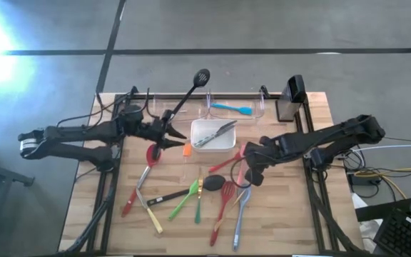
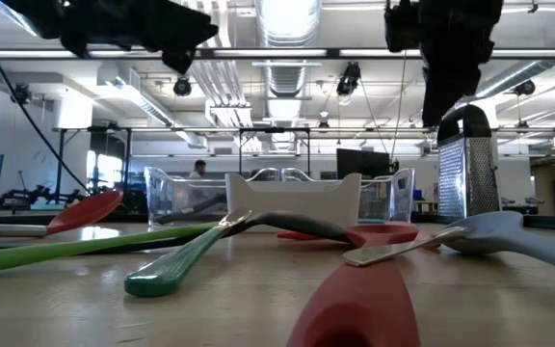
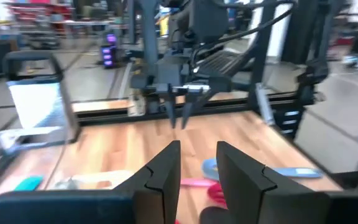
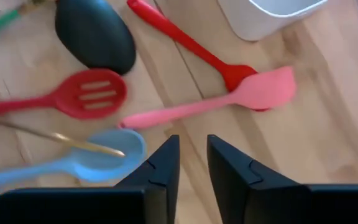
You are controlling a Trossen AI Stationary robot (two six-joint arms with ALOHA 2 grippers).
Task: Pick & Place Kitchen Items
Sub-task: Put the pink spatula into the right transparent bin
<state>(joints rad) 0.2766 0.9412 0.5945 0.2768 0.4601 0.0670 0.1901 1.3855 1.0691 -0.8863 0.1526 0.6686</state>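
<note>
Kitchen items lie spread on the wooden table: a pink spatula (image 4: 229, 102), a red spoon (image 4: 191, 46), a black spoon (image 4: 95, 34), a red slotted turner (image 4: 92, 93), a blue spoon (image 4: 98, 158) and green ones (image 1: 184, 200). My right gripper (image 4: 193, 155) hangs open above the pink spatula's handle, pointing down. My left gripper (image 3: 197, 158) points level over another red spoon (image 1: 150, 155), open, with nothing between its fingers. A black slotted spoon (image 1: 191, 93) slants up beside it; its lower end is hidden.
A white square dish (image 1: 212, 135) at mid-table holds a metal utensil. Two clear bins (image 1: 155, 107) stand along the far edge; the right bin holds a blue spatula (image 1: 232, 108). A box grater (image 2: 465, 164) stands at the far right.
</note>
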